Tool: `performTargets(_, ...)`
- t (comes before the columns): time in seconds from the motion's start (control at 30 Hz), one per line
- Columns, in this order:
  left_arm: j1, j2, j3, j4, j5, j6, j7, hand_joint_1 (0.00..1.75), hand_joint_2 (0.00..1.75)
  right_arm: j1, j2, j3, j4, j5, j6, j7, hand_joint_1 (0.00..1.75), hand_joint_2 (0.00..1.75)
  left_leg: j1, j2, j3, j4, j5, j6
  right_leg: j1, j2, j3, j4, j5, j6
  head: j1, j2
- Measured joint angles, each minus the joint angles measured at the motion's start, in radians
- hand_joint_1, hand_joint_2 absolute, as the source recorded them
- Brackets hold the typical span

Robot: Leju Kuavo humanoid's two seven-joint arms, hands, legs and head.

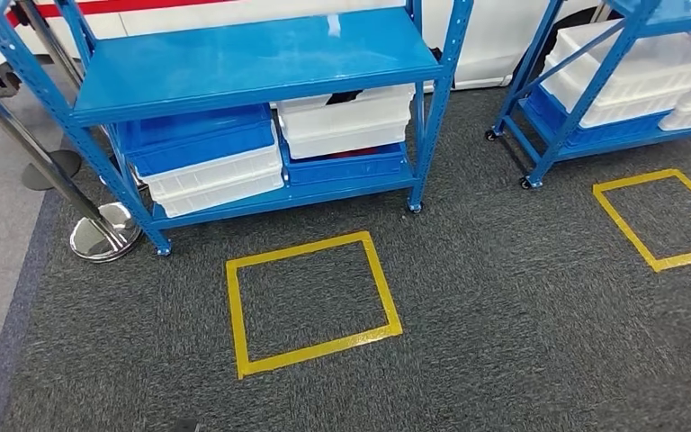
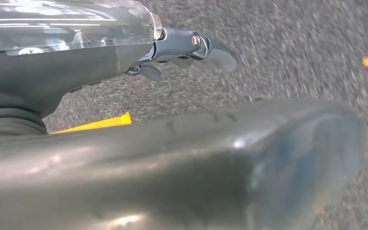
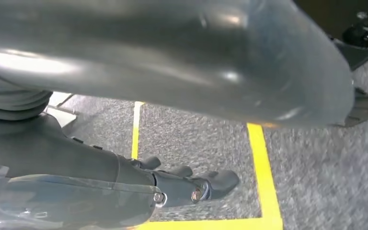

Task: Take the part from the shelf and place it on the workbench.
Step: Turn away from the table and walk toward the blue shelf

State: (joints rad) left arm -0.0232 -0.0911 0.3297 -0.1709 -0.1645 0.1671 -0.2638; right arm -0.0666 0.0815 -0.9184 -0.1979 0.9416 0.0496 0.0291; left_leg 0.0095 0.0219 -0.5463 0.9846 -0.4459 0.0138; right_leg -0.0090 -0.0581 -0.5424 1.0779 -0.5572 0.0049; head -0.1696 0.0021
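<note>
A blue metal shelf [image 1: 252, 63] stands ahead of me in the head view, its top board bare. On its lower board are stacked white bins [image 1: 346, 121] and blue bins [image 1: 198, 135]. Something dark peeks over the rim of the upper white bin; I cannot tell what it is. My left hand [image 2: 100, 67] hangs over grey carpet, its fingers [image 2: 211, 50] stretched out and holding nothing. My right hand [image 3: 76, 163] also hangs over the carpet above yellow tape, its fingers [image 3: 211, 184] extended and empty.
A yellow tape square [image 1: 306, 248] marks the carpet in front of the shelf, and a second tape square [image 1: 624, 225] lies to the right. A second blue shelf [image 1: 594, 135] with white bins stands at the right. A chrome stanchion base [image 1: 103, 236] sits by the shelf's left leg.
</note>
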Motion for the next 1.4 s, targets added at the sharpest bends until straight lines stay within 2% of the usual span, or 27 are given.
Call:
performTargets(0.03,-0.002,-0.001,0.000,0.000,0.000,0.000,0.000,0.00,0.00,0.002,0.000,0.000,0.000,0.000,0.000,0.000,0.00,0.00,0.000,-0.010,-0.001,-0.001,0.001,0.003,-0.003,0.029,-0.029,0.062,-0.033,0.002,0.000,0.000)
performTargets(0.07,-0.003,-0.001,0.000,0.000,0.000,0.000,0.000,0.00,0.00,0.004,0.000,0.000,0.000,0.000,0.000,0.000,0.00,0.00,0.000,-0.020,-0.003,0.000,0.002,0.006,-0.004,0.045,-0.063,0.132,-0.065,0.004,0.000,0.000)
performTargets(0.1,-0.004,-0.001,0.000,0.000,0.000,0.000,0.000,0.00,0.00,0.005,0.000,0.000,0.000,0.000,0.001,0.000,0.00,0.00,0.000,-0.033,-0.004,0.000,0.003,0.006,-0.005,0.051,-0.092,0.189,-0.084,0.005,0.000,0.000)
performTargets(0.13,-0.004,-0.001,0.000,0.000,0.000,0.000,0.000,0.00,0.00,0.007,0.000,0.000,0.000,0.000,0.001,0.000,0.00,0.00,0.000,-0.046,-0.005,0.002,0.002,0.006,-0.006,0.053,-0.108,0.216,-0.083,0.007,0.000,0.000)
performTargets(0.17,-0.003,-0.001,0.000,0.000,0.000,0.000,0.000,0.00,0.00,0.007,-0.001,0.000,0.000,0.000,0.001,0.000,0.00,0.00,0.001,-0.059,-0.004,0.004,0.002,0.005,-0.008,0.055,-0.106,0.205,-0.062,0.007,0.000,0.000)
performTargets(0.2,-0.002,-0.002,0.000,0.000,0.000,0.000,-0.001,0.00,0.00,0.008,-0.001,0.000,0.000,0.001,0.001,0.000,0.00,0.00,0.001,-0.073,-0.003,0.007,0.000,0.003,-0.010,0.060,-0.087,0.156,-0.024,0.007,0.000,0.000)
performTargets(0.27,-0.002,-0.003,0.000,0.000,0.000,0.001,-0.004,0.00,0.00,0.009,-0.002,0.000,0.000,0.002,0.001,0.001,0.00,0.00,0.001,-0.098,-0.007,0.019,-0.005,-0.006,-0.018,0.104,-0.033,0.026,0.043,0.007,0.000,0.000)
performTargets(0.33,-0.003,-0.003,0.000,0.000,0.000,0.001,-0.008,0.00,0.00,0.008,-0.002,-0.001,0.000,0.004,0.002,0.001,0.00,0.00,0.000,-0.118,-0.017,0.029,-0.007,-0.019,-0.020,0.139,-0.011,-0.035,0.061,0.004,0.000,0.000)
performTargets(0.4,0.000,-0.003,0.000,0.000,0.001,0.002,-0.014,0.00,0.00,0.004,-0.002,-0.001,0.000,0.007,0.003,0.002,0.00,0.00,0.002,-0.136,-0.025,0.029,-0.005,-0.033,-0.017,0.126,-0.012,-0.036,0.060,-0.007,0.000,0.000)
performTargets(0.47,0.002,-0.002,0.001,0.000,0.001,0.002,-0.018,0.00,0.00,0.002,-0.002,-0.001,0.000,0.009,0.003,0.002,0.00,0.00,0.002,-0.110,-0.036,0.049,-0.018,-0.044,-0.018,0.102,-0.010,-0.041,0.063,-0.022,0.000,0.000)
performTargets(0.53,0.001,-0.002,0.001,0.000,0.002,0.001,-0.019,0.00,0.00,0.006,-0.002,-0.002,0.000,0.010,0.003,0.002,0.00,0.00,0.002,-0.057,-0.080,0.146,-0.075,-0.051,-0.016,0.074,-0.008,-0.045,0.063,-0.034,-0.001,0.000)
performTargets(0.6,-0.001,-0.003,0.001,0.000,0.002,0.001,-0.020,0.00,0.00,0.009,-0.002,-0.003,0.000,0.010,0.001,0.002,0.00,0.00,0.003,-0.035,-0.142,0.284,-0.137,-0.055,-0.010,0.044,-0.008,-0.045,0.060,-0.040,-0.001,0.000)
performTargets(0.63,0.000,-0.003,0.001,0.000,0.003,0.000,-0.022,0.00,0.00,0.009,-0.002,-0.004,0.000,0.009,-0.003,0.000,0.00,0.00,0.004,-0.032,-0.158,0.321,-0.145,-0.056,-0.007,0.033,-0.007,-0.045,0.058,-0.041,-0.001,0.000)
performTargets(0.67,0.001,-0.003,0.002,0.000,0.004,0.000,-0.026,0.00,0.00,0.009,-0.002,-0.007,0.000,0.005,-0.008,-0.002,0.00,0.00,0.003,-0.031,-0.155,0.320,-0.134,-0.054,-0.005,0.025,-0.006,-0.045,0.055,-0.040,-0.001,0.000)
performTargets(0.73,0.004,-0.003,0.005,0.000,0.004,-0.001,-0.036,0.00,0.00,0.005,-0.002,-0.013,0.000,-0.004,-0.022,-0.006,0.00,0.00,-0.001,-0.026,-0.091,0.206,-0.073,-0.041,-0.001,0.015,0.001,-0.045,0.048,-0.038,-0.001,0.000)
performTargets(0.8,0.003,-0.002,0.009,0.000,0.003,-0.001,-0.044,0.00,0.00,0.001,-0.001,-0.018,0.000,-0.010,-0.032,-0.010,0.00,0.00,-0.011,-0.010,-0.018,0.073,-0.042,-0.022,0.002,0.005,0.010,-0.047,0.039,-0.031,-0.001,0.000)
performTargets(0.9,0.004,-0.002,0.011,0.000,0.001,-0.003,-0.051,0.00,0.00,-0.003,0.000,-0.027,0.000,-0.015,-0.039,-0.012,0.00,0.00,-0.018,-0.004,0.016,0.010,-0.054,-0.006,-0.003,-0.004,0.025,-0.047,0.045,-0.009,-0.001,0.000)
performTargets(0.97,0.010,-0.003,0.011,0.000,0.000,-0.007,-0.052,0.00,0.00,-0.004,-0.001,-0.032,0.000,-0.017,-0.040,-0.012,0.00,0.00,-0.012,-0.010,0.046,-0.012,-0.049,0.007,-0.005,0.008,0.029,-0.025,0.051,0.002,0.000,0.000)
performTargets(1.0,0.011,-0.003,0.011,0.000,-0.001,-0.009,-0.053,0.00,0.00,-0.003,-0.001,-0.033,0.000,-0.017,-0.040,-0.012,0.00,0.00,-0.010,-0.012,0.063,-0.019,-0.049,0.013,-0.006,0.021,0.013,0.003,0.043,0.006,0.000,0.000)
performTargets(1.03,0.011,-0.003,0.011,0.000,-0.003,-0.012,-0.053,0.00,0.00,-0.003,-0.001,-0.035,0.000,-0.018,-0.039,-0.012,0.00,0.00,-0.008,-0.013,0.076,-0.023,-0.052,0.016,-0.008,0.036,-0.021,0.053,0.028,0.009,0.000,0.000)
performTargets(1.13,0.009,-0.004,0.011,0.000,-0.012,-0.019,-0.053,0.00,0.00,0.004,-0.003,-0.041,0.000,-0.021,-0.039,-0.012,0.00,0.00,-0.006,-0.023,0.109,-0.024,-0.080,0.015,-0.011,0.054,-0.155,0.208,-0.032,0.021,0.000,0.000)
performTargets(1.2,0.013,-0.004,0.011,0.000,-0.014,-0.020,-0.053,0.00,0.00,0.012,-0.006,-0.042,0.000,-0.022,-0.039,-0.012,0.00,0.00,-0.002,-0.032,0.142,-0.024,-0.108,0.010,-0.014,0.054,-0.189,0.190,-0.041,0.028,0.000,0.000)
performTargets(1.23,0.016,-0.005,0.011,0.000,-0.014,-0.021,-0.053,0.00,0.00,0.016,-0.007,-0.042,0.000,-0.022,-0.039,-0.012,0.00,0.00,0.001,-0.035,0.162,-0.024,-0.126,0.005,-0.016,0.054,-0.189,0.141,-0.013,0.030,0.000,0.000)
performTargets(1.27,0.018,-0.006,0.011,0.000,-0.014,-0.021,-0.053,0.00,0.00,0.021,-0.008,-0.043,0.001,-0.022,-0.039,-0.012,0.00,0.00,0.002,-0.038,0.181,-0.023,-0.145,-0.001,-0.018,0.054,-0.187,0.083,0.050,0.031,0.000,0.000)
performTargets(1.33,0.019,-0.006,0.011,0.000,-0.014,-0.021,-0.053,0.00,0.00,0.025,-0.009,-0.046,0.002,-0.023,-0.038,-0.012,0.00,0.00,0.001,-0.041,0.209,-0.028,-0.177,-0.014,-0.016,0.052,-0.181,0.010,0.158,0.019,0.000,0.000)
performTargets(1.37,0.017,-0.006,0.011,0.000,-0.014,-0.021,-0.053,0.00,0.00,0.024,-0.009,-0.048,0.002,-0.023,-0.038,-0.012,0.00,0.00,0.000,-0.042,0.224,-0.034,-0.184,-0.022,-0.014,0.051,-0.178,-0.001,0.183,0.009,-0.001,0.000)
performTargets(1.4,0.014,-0.006,0.011,0.000,-0.014,-0.021,-0.053,0.00,0.00,0.021,-0.009,-0.049,0.002,-0.023,-0.038,-0.012,0.00,0.00,0.000,-0.042,0.230,-0.032,-0.178,-0.030,-0.012,0.051,-0.170,-0.002,0.170,-0.002,-0.002,0.000)
